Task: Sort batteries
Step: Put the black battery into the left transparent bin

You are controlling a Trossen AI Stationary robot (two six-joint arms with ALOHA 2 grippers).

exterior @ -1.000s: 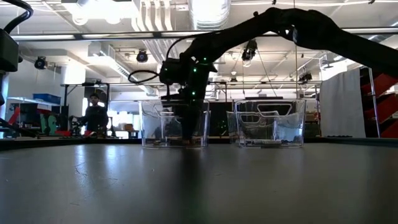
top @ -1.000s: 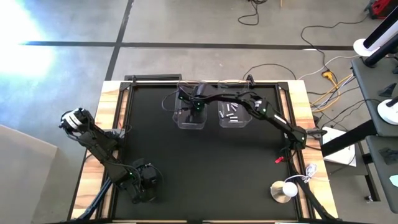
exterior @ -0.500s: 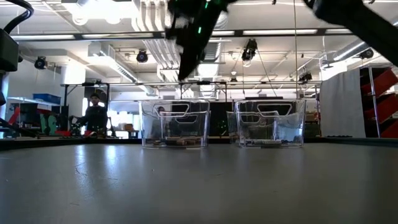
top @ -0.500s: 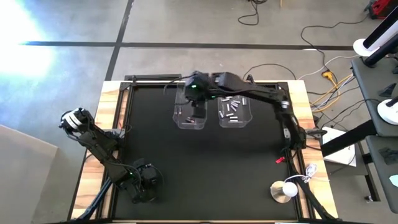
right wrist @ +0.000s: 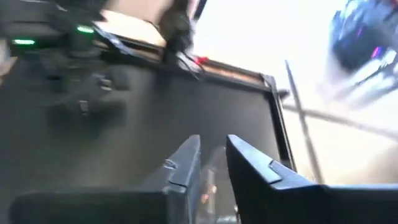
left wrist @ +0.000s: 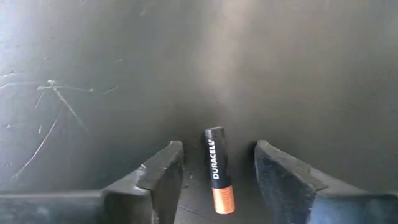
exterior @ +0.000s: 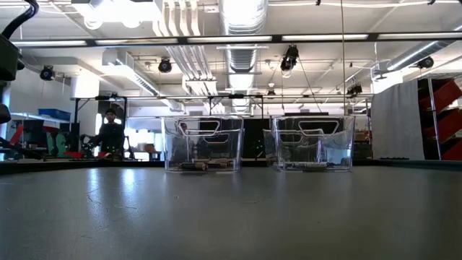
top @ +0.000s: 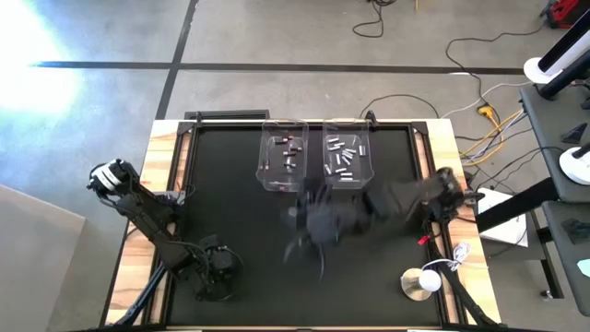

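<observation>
Batteries are spread over three places: one black-and-copper battery (left wrist: 219, 170) lies on the black table (top: 230, 203) between the fingers of the left gripper (left wrist: 219, 180), which is open and set low at the near left corner, not touching it; dark batteries (top: 288, 152) lie in the left clear bin (top: 265, 173); silvery batteries (top: 343, 159) fill the right bin (top: 371, 175); the right gripper (right wrist: 212, 165), a blur over mid-table, has its fingers nearly together with nothing seen between them.
</observation>
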